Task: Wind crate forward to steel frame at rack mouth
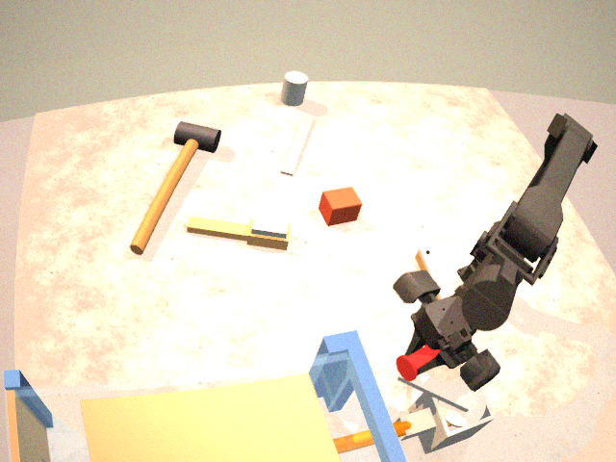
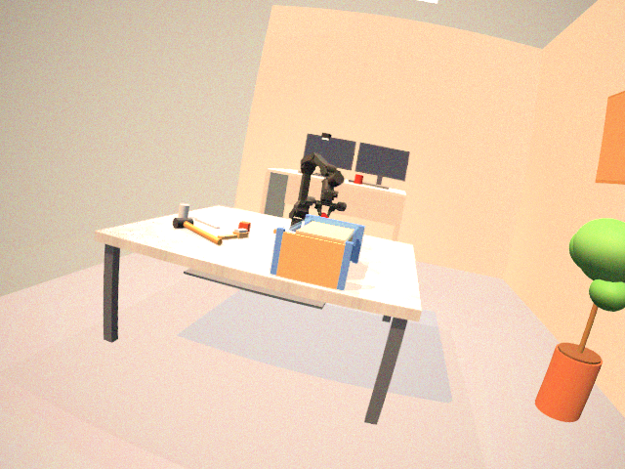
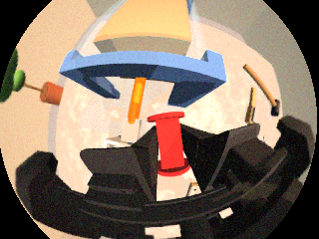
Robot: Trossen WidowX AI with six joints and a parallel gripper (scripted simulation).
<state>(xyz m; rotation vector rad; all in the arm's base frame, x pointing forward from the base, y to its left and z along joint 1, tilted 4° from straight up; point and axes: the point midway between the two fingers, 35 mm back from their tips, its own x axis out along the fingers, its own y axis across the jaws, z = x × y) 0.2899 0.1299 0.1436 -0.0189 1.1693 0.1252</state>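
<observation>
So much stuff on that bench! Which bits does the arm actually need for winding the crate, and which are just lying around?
Needed for the job:
- red winch handle, clamped in the gripper
- pale winch
- orange strap
- blue steel frame
- yellow-topped crate in the clear-panelled cubby

Just lying about:
- mallet
- red block
- grey cylinder
- yellow hand tool
- white strip

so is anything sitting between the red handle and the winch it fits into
Nothing visible stands between them. The jaws are clamped on the red winch handle, which is fitted on the pale winch at the blue frame's corner.
</observation>
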